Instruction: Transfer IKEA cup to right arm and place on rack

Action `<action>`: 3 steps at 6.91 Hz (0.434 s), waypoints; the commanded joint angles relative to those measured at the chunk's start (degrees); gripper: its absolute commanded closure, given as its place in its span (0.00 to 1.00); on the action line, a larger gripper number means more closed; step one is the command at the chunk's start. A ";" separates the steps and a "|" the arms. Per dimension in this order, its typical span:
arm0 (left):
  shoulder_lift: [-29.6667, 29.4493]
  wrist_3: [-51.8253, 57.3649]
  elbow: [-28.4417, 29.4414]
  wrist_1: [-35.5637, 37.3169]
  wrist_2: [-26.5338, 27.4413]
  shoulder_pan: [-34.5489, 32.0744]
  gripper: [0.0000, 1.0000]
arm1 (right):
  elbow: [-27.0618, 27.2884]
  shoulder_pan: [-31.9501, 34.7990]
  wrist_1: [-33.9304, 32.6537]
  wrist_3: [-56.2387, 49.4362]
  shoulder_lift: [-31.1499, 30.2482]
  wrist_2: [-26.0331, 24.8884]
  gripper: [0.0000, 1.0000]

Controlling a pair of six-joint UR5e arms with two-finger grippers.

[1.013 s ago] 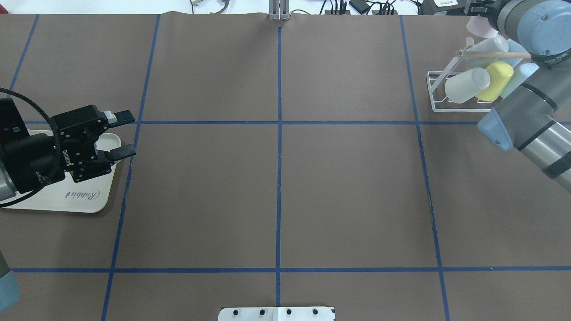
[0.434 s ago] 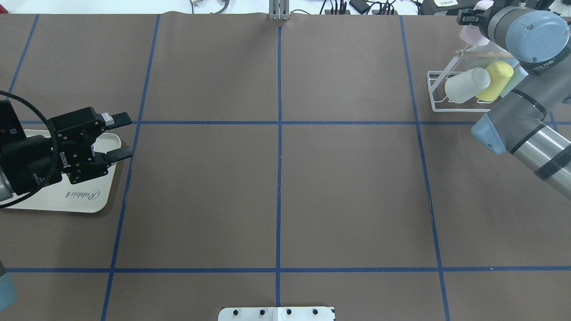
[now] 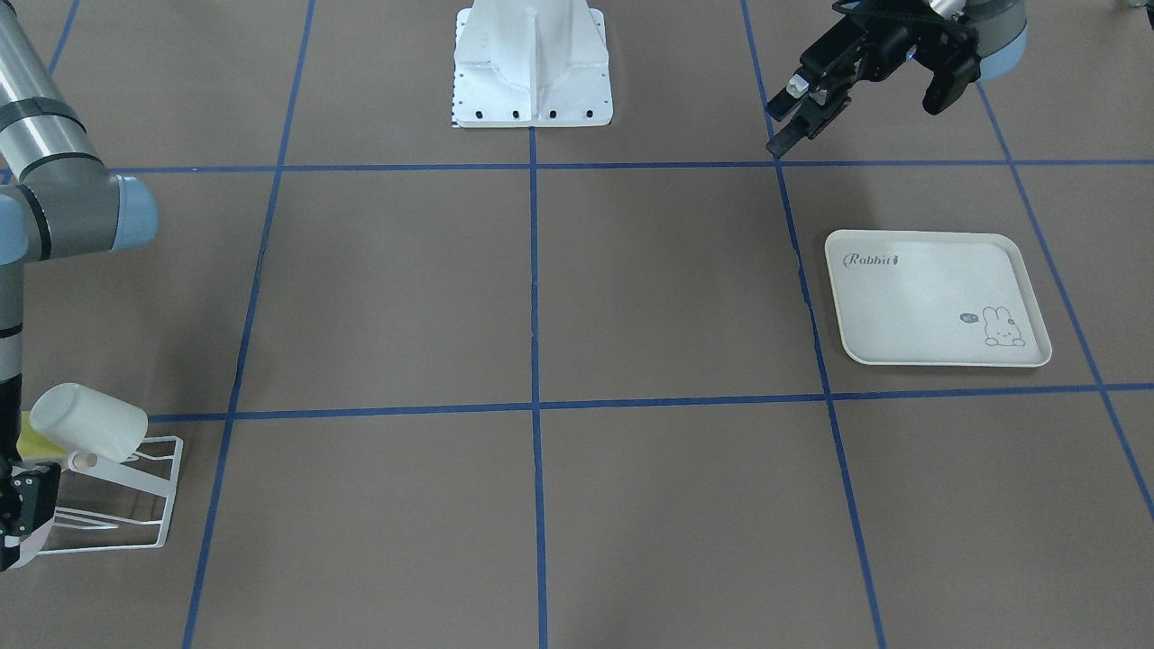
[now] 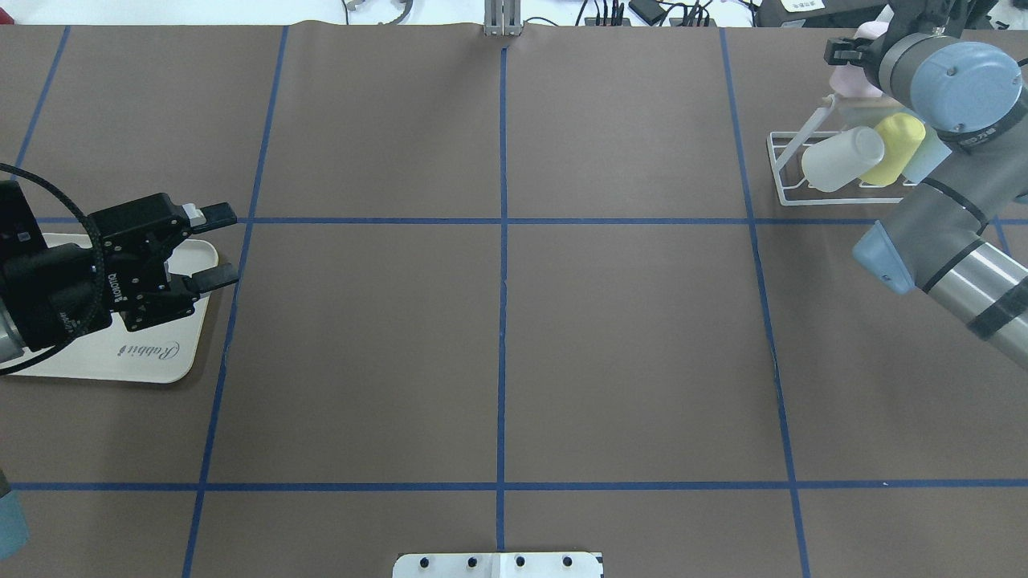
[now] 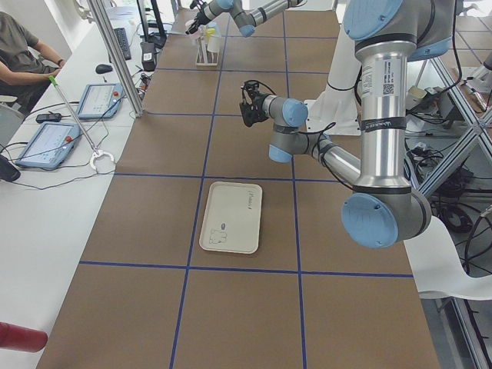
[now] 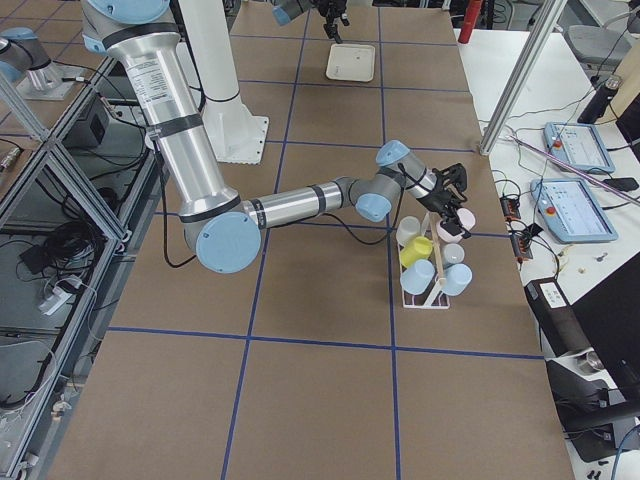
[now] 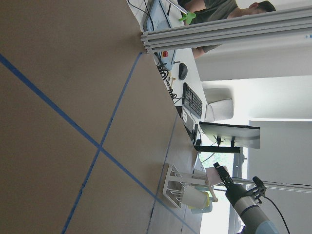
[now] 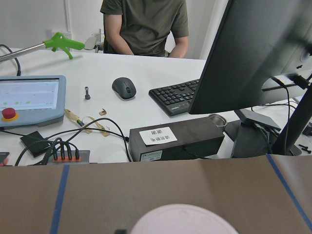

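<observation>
A pink cup (image 4: pixel 850 79) is held in my right gripper (image 4: pixel 853 56), just past the far end of the white wire rack (image 4: pixel 783 172). The pink cup's round top also fills the bottom of the right wrist view (image 8: pixel 183 222). The rack holds a white cup (image 4: pixel 839 156), a yellow cup (image 4: pixel 890 144) and a light-blue cup (image 4: pixel 923 156). In the right side view the right gripper (image 6: pixel 452 198) is above the rack (image 6: pixel 428 300). My left gripper (image 4: pixel 217 245) is open and empty, far away over the edge of the cream rabbit tray (image 4: pixel 152 357).
The tray (image 3: pixel 920 297) carries nothing. The robot's white base (image 3: pixel 532 63) stands at the table's robot side. My right arm's elbow (image 4: pixel 891 249) hangs over the table beside the rack. Operators' desks with a monitor (image 8: pixel 263 58) lie beyond the far edge.
My right gripper has moved slightly left and toward the rack with the pink cup, and its arm now covers more of the rack. My left gripper has drawn back a little.
</observation>
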 commanded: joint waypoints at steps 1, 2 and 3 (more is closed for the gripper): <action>0.00 0.00 0.03 0.00 0.00 0.00 0.00 | -0.28 -1.59 0.38 0.12 0.00 -1.74 1.00; 0.00 0.00 0.03 0.00 0.00 0.00 0.00 | -0.37 -1.78 0.38 0.12 -0.09 -1.75 1.00; 0.00 0.00 0.03 0.00 -0.09 0.00 0.00 | -0.37 -1.78 0.38 0.12 -0.09 -1.75 1.00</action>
